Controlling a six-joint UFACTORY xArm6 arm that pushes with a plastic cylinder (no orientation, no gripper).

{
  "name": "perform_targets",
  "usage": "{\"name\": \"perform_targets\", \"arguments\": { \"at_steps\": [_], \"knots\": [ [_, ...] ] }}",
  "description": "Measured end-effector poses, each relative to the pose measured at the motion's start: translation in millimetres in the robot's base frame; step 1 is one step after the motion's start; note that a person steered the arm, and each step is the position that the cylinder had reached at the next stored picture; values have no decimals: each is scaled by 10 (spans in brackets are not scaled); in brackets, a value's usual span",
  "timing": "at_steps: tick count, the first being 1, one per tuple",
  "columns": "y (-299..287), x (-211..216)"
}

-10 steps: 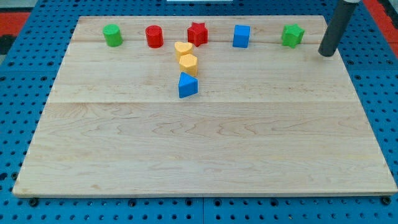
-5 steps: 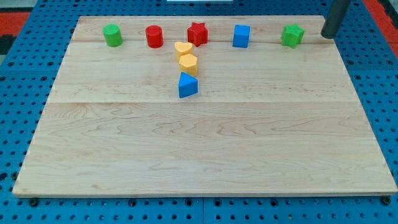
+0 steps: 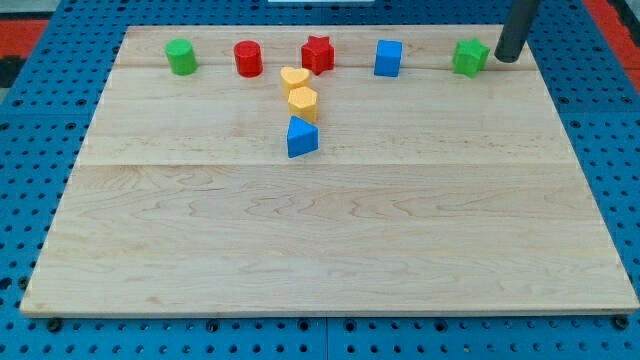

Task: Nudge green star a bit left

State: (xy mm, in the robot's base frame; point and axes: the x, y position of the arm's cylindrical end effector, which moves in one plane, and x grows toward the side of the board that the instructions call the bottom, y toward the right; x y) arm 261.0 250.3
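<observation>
Green star (image 3: 470, 57) is sitting at the far right of the table (image 3: 330, 250), last in a far row that also holds a blue cube (image 3: 388, 58), a red star (image 3: 318, 53), a red cylinder (image 3: 248, 59) and a green cylinder (image 3: 181, 56). Our tool is a plain rod with no jaws, so nothing is opening or closing and it is holding nothing; my tip (image 3: 506, 60) is resting just beside the star on its right, and we cannot tell whether the 2 are touching yet.

We are judging 3 risks from here. First, the push is meant to be small: if we are driving too long a stroke, the star is likely sliding on toward the blue cube, its nearest neighbour on the left, and disturbing it. Second, the tip is looking roughly level with the star's middle, but a star has points; if we are meeting a point off-centre, the block is probably spinning or skidding toward the near or far side instead of travelling straight left. Third, the star is lying close to the table's far edge, so any drift that way is risking it going over the edge.

The 2 yellow blocks (image 3: 298, 90) and the blue triangular block (image 3: 301, 137) are lying nearer and well apart, out of harm's way.
</observation>
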Motion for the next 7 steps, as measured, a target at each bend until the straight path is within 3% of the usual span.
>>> {"name": "perform_targets", "arguments": {
  "at_steps": [7],
  "knots": [
    [-166,-9]
  ]
}}
